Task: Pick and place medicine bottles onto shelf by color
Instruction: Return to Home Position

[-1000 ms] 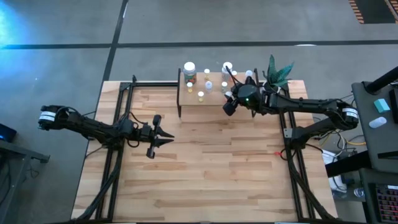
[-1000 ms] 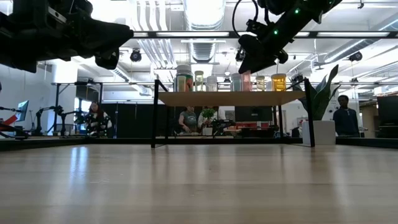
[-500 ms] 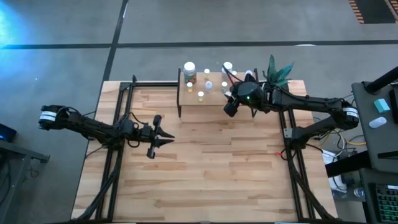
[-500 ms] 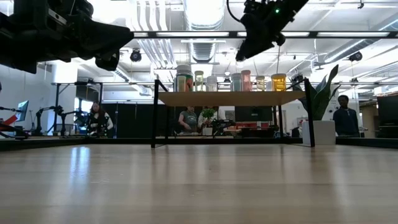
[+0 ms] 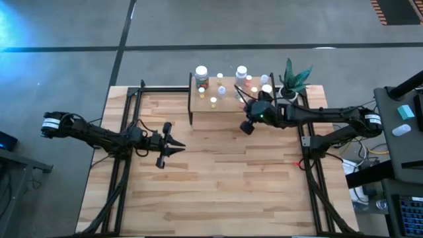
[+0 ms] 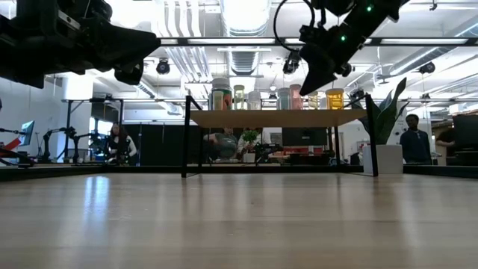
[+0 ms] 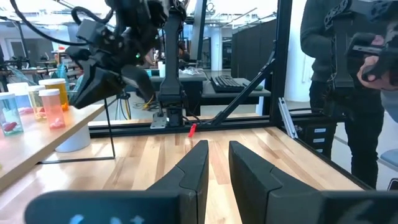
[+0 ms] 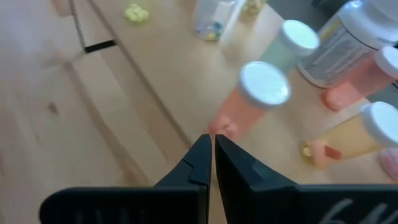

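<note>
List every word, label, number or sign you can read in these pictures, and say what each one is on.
No text can be read in any view.
Large white bottle: lines of print on its label, too blurred to read.

A large light wood-plank tabletop [image 5: 218,182] carries a small light-wood rectangular shelf [image 5: 228,104] on thin black metal legs, set at the middle of its far edge. About a dozen small round medicine bottles with white caps [image 5: 222,90] stand upright on the shelf board, spread over its whole width. A larger white-capped bottle with multicoloured contents [image 6: 220,96] stands at one end and a broad orange one [image 6: 334,99] towards the other, with clear, yellow and pink vials between them. Just beside the shelf, a white pot holding a green plant [image 5: 289,91] stands on the tabletop. Black metal frames [image 5: 127,112] rest along the two sides of the tabletop.
</note>
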